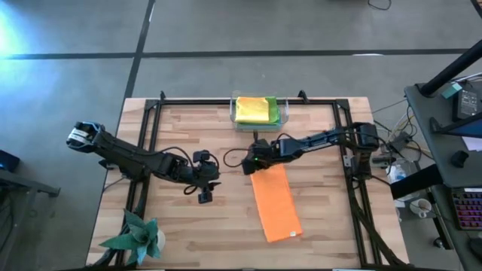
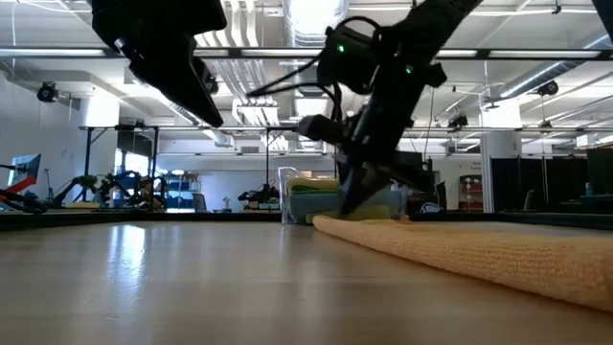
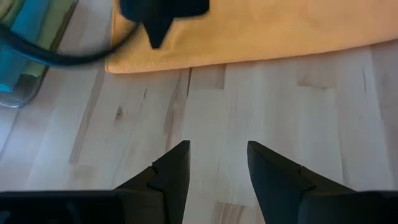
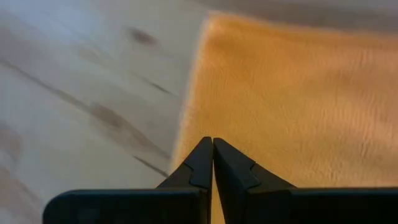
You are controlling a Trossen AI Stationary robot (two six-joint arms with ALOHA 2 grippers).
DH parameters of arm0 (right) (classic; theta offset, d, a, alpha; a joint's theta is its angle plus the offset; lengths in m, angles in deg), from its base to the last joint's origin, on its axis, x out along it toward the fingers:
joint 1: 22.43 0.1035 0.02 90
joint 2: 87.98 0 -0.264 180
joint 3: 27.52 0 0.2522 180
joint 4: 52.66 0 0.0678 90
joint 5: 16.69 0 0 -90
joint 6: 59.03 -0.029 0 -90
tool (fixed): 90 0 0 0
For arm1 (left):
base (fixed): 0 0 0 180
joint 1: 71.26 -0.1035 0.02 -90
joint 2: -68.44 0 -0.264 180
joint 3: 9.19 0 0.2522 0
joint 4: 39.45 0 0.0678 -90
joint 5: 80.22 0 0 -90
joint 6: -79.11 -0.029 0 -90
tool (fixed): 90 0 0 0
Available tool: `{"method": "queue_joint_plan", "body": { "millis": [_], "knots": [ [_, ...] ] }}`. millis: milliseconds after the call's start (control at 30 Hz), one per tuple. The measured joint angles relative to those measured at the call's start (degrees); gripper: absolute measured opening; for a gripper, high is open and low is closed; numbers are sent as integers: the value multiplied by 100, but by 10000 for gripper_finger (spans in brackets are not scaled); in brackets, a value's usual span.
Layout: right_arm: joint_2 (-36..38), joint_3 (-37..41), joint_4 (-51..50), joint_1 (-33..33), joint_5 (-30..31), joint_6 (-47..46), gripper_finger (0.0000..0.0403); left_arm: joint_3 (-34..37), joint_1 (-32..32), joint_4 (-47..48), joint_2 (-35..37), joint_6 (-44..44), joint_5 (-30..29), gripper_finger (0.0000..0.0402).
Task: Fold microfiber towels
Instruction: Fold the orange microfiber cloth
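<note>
An orange microfiber towel (image 1: 276, 203) lies flat on the table as a long folded strip that runs from the middle toward the near edge. My right gripper (image 1: 253, 166) is shut and points steeply down over the strip's far left corner; in the right wrist view the right gripper (image 4: 212, 142) shows above the towel's left edge (image 4: 189, 112). My left gripper (image 1: 205, 197) hangs open above bare wood to the left of the towel, with nothing between its fingers; the left wrist view shows the left gripper (image 3: 217, 163) with the orange towel (image 3: 261, 31) beyond it. My right gripper holds its shut fingers slanting down from the far side at the orange towel's far left corner (image 2: 326, 223). Nothing shows between the fingers. Whether their tips touch the cloth, I cannot tell.
A clear bin (image 1: 232, 113) at the table's far edge holds stacked folded towels, yellow (image 1: 253, 110) on top of green. A teal spiky paper ornament (image 1: 139, 237) sits at the near left corner. A black frame (image 1: 143, 128) runs along the table's sides.
</note>
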Motion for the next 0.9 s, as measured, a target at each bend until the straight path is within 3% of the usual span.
{"method": "queue_joint_plan", "body": {
  "millis": [333,533,900],
  "knots": [
    [634,-421,-1436,370,346,167,11,28,0,-6,-1,0,1,144],
    [1057,-174,-1525,1455,663,-768,11,28,0,-4,-1,-3,1,144],
    [943,-75,-1474,3056,642,-2540,11,28,2,-6,-1,-48,1,144]
  ]
}}
